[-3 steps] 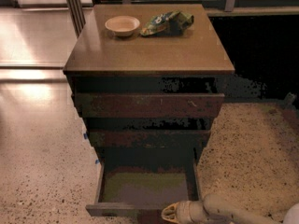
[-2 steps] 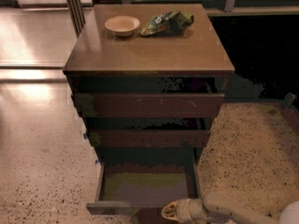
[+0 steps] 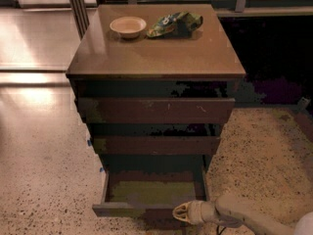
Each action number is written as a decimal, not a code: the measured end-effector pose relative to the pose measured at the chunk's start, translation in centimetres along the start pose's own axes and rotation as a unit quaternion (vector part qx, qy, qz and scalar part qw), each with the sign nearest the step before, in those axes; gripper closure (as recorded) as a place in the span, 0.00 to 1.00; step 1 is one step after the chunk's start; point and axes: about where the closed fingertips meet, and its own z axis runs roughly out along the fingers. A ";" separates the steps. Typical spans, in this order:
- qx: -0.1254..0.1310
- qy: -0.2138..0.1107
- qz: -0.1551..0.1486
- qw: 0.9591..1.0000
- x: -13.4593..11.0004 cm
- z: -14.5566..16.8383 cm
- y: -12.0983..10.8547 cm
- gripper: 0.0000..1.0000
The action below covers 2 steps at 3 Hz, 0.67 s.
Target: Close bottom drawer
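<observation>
The bottom drawer (image 3: 146,210) of the brown wooden cabinet (image 3: 156,58) stands pulled well out, showing its grey-green floor (image 3: 151,191). Its dark front runs along the lower edge of the view. My gripper (image 3: 180,213) reaches in from the lower right on a pale arm and sits right at the drawer front, right of its middle. The middle drawer front (image 3: 156,145) and the top drawer front (image 3: 156,110) with pale scratches stick out a little above it.
A small pale bowl (image 3: 128,26) and a green crumpled bag (image 3: 175,23) lie on the cabinet top. Speckled floor surrounds the cabinet. A metal post (image 3: 78,9) stands behind at the left, dark shelving at the right.
</observation>
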 end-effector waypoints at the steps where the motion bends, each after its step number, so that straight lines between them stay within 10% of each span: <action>1: 0.000 -0.001 0.000 1.000 0.0 0.1 0.0 1.00; 2: -0.002 -0.004 -0.005 1.000 0.2 0.4 -1.0 1.00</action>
